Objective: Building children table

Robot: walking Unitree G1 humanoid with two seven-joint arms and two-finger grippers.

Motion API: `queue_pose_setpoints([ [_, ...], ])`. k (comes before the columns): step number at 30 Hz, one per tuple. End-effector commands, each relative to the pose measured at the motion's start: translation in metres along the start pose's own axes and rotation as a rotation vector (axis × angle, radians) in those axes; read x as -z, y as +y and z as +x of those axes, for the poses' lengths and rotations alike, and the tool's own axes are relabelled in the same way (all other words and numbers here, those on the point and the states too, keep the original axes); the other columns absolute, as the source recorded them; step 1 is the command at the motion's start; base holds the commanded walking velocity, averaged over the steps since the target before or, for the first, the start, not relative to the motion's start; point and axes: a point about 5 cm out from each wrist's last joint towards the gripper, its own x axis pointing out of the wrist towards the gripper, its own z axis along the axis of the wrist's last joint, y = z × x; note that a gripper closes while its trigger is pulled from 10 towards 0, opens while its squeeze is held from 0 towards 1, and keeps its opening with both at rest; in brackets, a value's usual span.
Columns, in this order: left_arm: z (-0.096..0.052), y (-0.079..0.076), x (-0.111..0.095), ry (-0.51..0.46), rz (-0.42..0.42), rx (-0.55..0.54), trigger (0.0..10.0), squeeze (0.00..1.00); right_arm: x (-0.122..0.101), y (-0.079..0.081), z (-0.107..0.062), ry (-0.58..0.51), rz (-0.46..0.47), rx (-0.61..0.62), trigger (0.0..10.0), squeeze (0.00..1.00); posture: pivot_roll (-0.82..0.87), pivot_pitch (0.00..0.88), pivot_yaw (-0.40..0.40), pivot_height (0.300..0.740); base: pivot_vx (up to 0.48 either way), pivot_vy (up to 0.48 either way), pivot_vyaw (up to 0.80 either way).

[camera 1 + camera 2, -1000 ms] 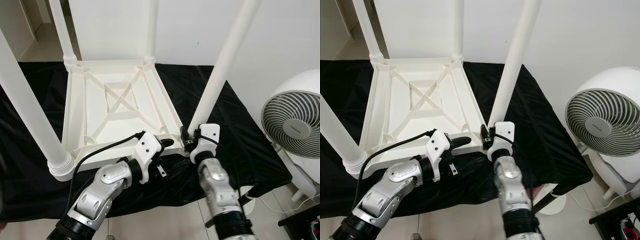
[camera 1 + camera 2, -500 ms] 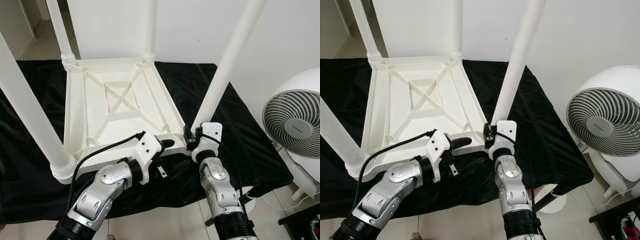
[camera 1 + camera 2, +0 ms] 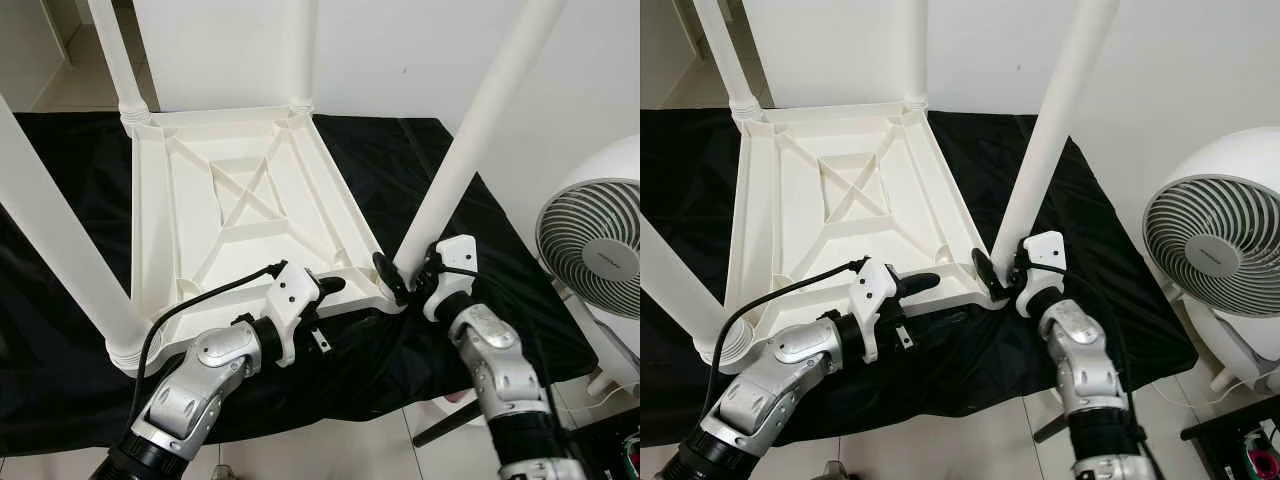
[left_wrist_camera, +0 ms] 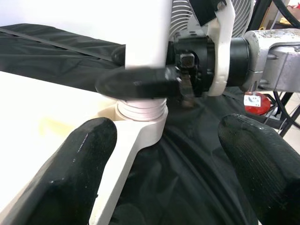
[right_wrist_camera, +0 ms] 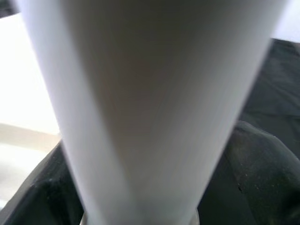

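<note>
The white children table [image 3: 152,230] lies upside down on a black cloth [image 3: 455,185], its legs pointing up. My right gripper [image 3: 405,274] is open around the base of the near-right leg [image 3: 470,140], where it meets the table corner; one black finger [image 3: 387,276] wraps the leg's left side. In the right wrist view the leg [image 5: 150,93] sits between the dark fingers. My left gripper [image 3: 324,312] hovers open at the table's front edge, just left of that corner. Its fingers [image 4: 84,159] stand wide apart, facing the leg base [image 4: 143,110].
A white floor fan [image 3: 592,250] stands close on the right, beside my right arm. Three more table legs rise at the near left [image 3: 50,230], far left [image 3: 115,50] and far right [image 3: 300,50]. A white wall is behind; tiled floor lies below the cloth's front edge.
My right arm has swung out to the right, turning the gripper around the leg base while staying at it. The left gripper holds its place. The view has shifted slightly.
</note>
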Motion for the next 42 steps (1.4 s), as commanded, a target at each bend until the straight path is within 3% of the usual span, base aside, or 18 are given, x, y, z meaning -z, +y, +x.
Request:
queue_pose_setpoints([
  [1,0.0,-0.001,-0.004,-0.004,0.008,0.027,10.0,0.0,0.005,0.0,0.0,0.029,-0.014,-0.081,10.0,0.0,0.05,0.08,-0.043,0.74,0.0,0.0,0.0],
  [7,-0.001,0.0,-0.006,-0.006,0.011,0.016,10.0,0.0,0.002,-0.001,0.013,0.025,-0.037,-0.191,10.0,0.0,0.07,0.081,-0.043,0.74,0.0,0.0,0.0],
  [15,-0.002,0.001,-0.007,-0.006,0.014,0.007,10.0,0.0,-0.013,-0.004,0.03,-0.028,-0.079,-0.246,9.8,0.0,0.08,0.081,-0.048,0.74,0.0,0.0,0.0],
  [16,-0.002,0.001,-0.007,-0.006,0.014,0.004,10.0,0.0,-0.015,-0.005,0.032,-0.03,-0.084,-0.267,6.2,0.0,0.09,0.08,-0.049,0.74,0.0,0.0,0.0],
  [19,-0.002,0.001,-0.007,-0.006,0.014,0.002,10.0,0.0,-0.016,-0.005,0.032,-0.03,-0.086,-0.281,6.2,0.0,0.09,0.08,-0.05,0.74,0.0,0.0,0.0],
  [20,-0.003,0.001,-0.007,-0.005,0.014,-0.001,10.0,0.0,-0.016,-0.007,0.032,-0.026,-0.094,-0.297,0.0,0.0,0.09,0.08,-0.052,0.74,0.0,0.0,0.0],
  [33,-0.003,-0.001,-0.007,-0.008,0.009,-0.01,10.0,0.0,0.005,-0.013,0.018,0.052,-0.052,-0.329,0.0,0.0,0.08,0.087,-0.063,0.74,0.0,0.0,0.0],
  [36,-0.002,-0.002,-0.006,-0.008,0.007,-0.009,10.0,0.0,0.007,-0.013,0.016,0.043,-0.024,-0.272,0.0,0.0,0.07,0.09,-0.066,0.74,0.0,0.0,0.0],
  [39,-0.002,-0.002,-0.006,-0.011,0.002,-0.01,10.0,0.0,0.011,-0.013,0.02,0.054,0.011,-0.088,0.0,0.0,0.07,0.095,-0.067,0.74,0.0,0.0,0.0],
  [42,-0.001,-0.002,-0.006,-0.012,0.001,-0.01,10.0,0.0,0.011,-0.012,0.022,0.059,0.032,-0.022,0.0,0.0,0.06,0.098,-0.068,0.74,0.0,0.0,0.0],
])
